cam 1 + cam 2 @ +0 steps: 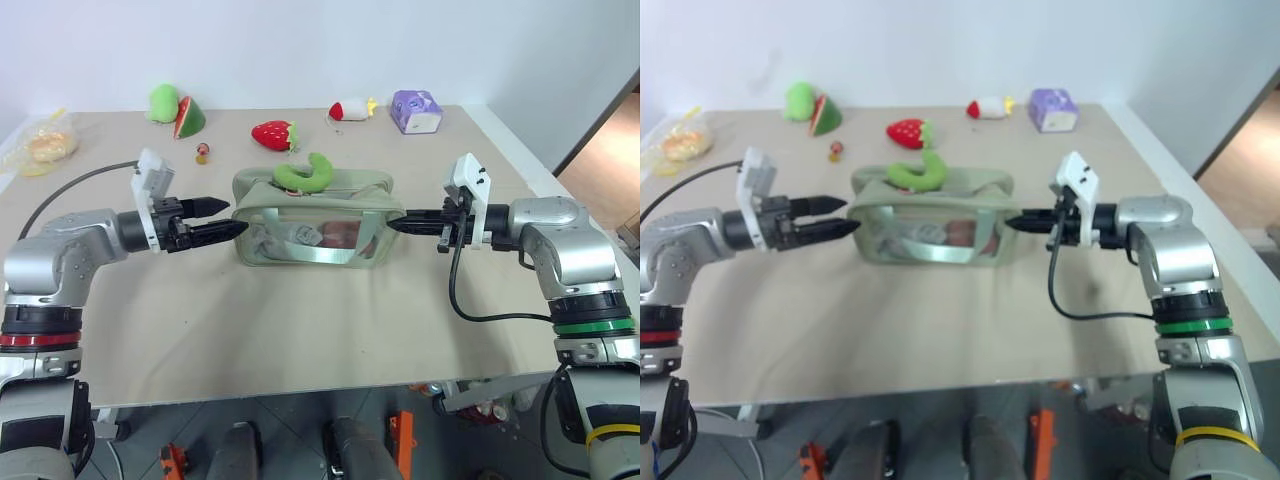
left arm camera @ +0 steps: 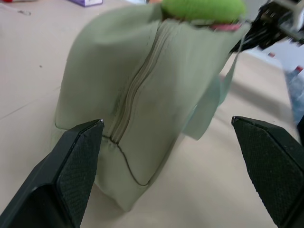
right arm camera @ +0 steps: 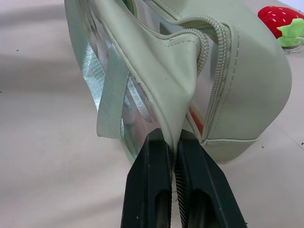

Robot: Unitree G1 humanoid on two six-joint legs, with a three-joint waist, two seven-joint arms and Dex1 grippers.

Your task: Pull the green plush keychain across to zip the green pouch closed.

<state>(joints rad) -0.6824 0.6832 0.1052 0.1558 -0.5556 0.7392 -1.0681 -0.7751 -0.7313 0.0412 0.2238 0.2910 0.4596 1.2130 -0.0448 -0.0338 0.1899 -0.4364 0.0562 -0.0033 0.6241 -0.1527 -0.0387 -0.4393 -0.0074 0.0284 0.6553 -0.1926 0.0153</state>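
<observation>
Green pouch (image 1: 312, 226) stands upright in the middle of the beige tabletop (image 1: 300, 330), its long axis running side to side across the robot's front, one short end toward each arm. Its clear window side faces the robot, with light green strap loops hanging across that window, and the zipper runs along the top from end to end. On top of the pouch, a little to the robot's left of the middle, sits the green plush keychain (image 1: 308, 174), curled like a hook with its open end pointing up and toward the right. The right claw (image 1: 396, 224) is pinched shut on the fabric at the pouch's right end; the right wrist view shows a fold of that end wall clamped between the two black fingers (image 3: 153, 185), just beside the zipper's end, where the zipper teeth stand apart. The left claw (image 1: 232, 217) points level at the pouch's left end with its jaws wide apart, the tips just beside the fabric and holding nothing; from the left wrist view the closed part of the zipper runs away from it toward the keychain. At the far edge of the tabletop lie a plush strawberry (image 1: 273, 134), a plush watermelon slice (image 1: 189, 117) and a small purple box (image 1: 416, 111).
</observation>
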